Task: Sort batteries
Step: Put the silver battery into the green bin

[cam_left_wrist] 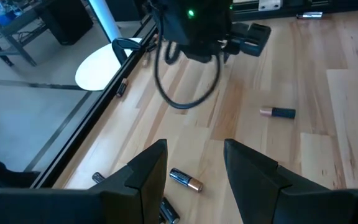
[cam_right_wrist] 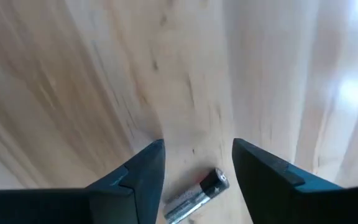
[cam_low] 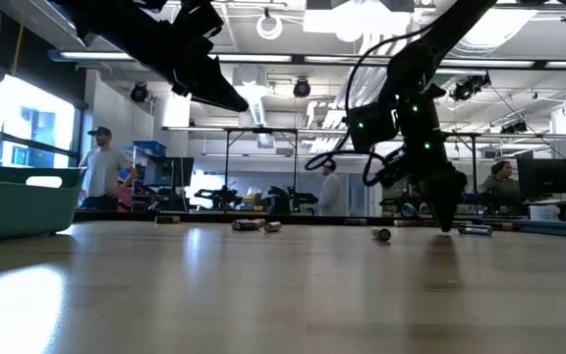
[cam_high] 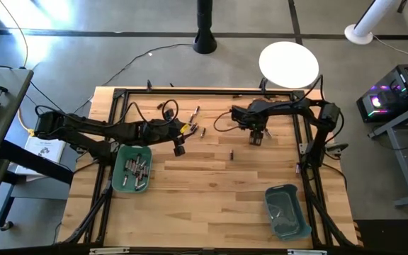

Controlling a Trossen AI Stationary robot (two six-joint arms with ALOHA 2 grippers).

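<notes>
Several batteries lie loose on the wooden table: one point(cam_high: 231, 154) near the middle, and others point(cam_high: 197, 131) toward the far side. My right gripper point(cam_high: 256, 139) points down close over the table and is open. A silvery battery with a dark end point(cam_right_wrist: 197, 193) lies flat between its fingers point(cam_right_wrist: 148, 171), and they do not touch it. My left gripper point(cam_high: 179, 149) hangs open above the table, right of the left teal bin point(cam_high: 121, 185). Nothing is between its fingers. A dark, copper-ended battery point(cam_left_wrist: 186, 180) lies on the wood beyond them.
The left teal bin holds several batteries point(cam_high: 137, 170). A second teal bin point(cam_high: 303, 219) stands at the near right. A black frame point(cam_high: 211, 91) runs round the table and cables lie at the far side. People stand in the room behind point(cam_low: 101, 167).
</notes>
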